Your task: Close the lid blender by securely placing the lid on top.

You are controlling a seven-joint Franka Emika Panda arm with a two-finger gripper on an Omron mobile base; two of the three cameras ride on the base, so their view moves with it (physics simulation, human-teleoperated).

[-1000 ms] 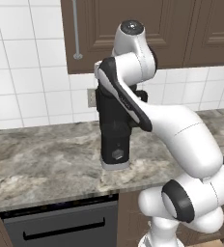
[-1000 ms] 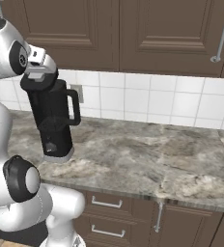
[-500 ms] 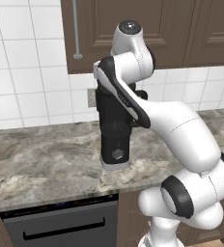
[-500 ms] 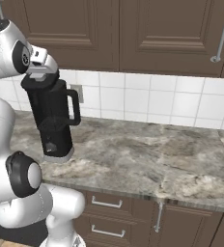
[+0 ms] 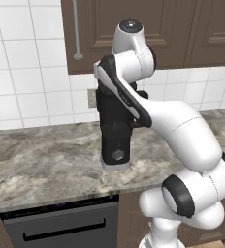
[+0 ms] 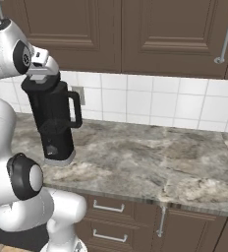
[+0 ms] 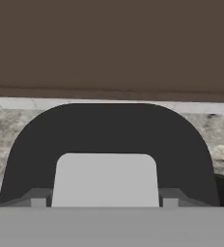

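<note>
Alignment is what your next move turns on: the blender [image 6: 53,123] stands upright on the stone counter [image 6: 150,162], its long axis vertical, and the gripper [image 6: 41,71] sits directly over its top, so any push you make has to go straight down along that axis. In the right base view you see the loop handle [image 6: 75,109] pointing away from the arm toward the tiled wall [image 6: 150,106], and the knob [image 5: 117,155] on the black base faces forward in the left base view. From the hand view you look down on a dark rounded shape that I judge to be the lid [image 7: 109,144], with a pale grey panel at its middle; it appears already seated on the jar, though you can't confirm that it is fully home. You also cannot tell how the fingers stand, since the tips are hidden against the top. No brand, label or readable writing shows on the blender or anywhere else.
</note>
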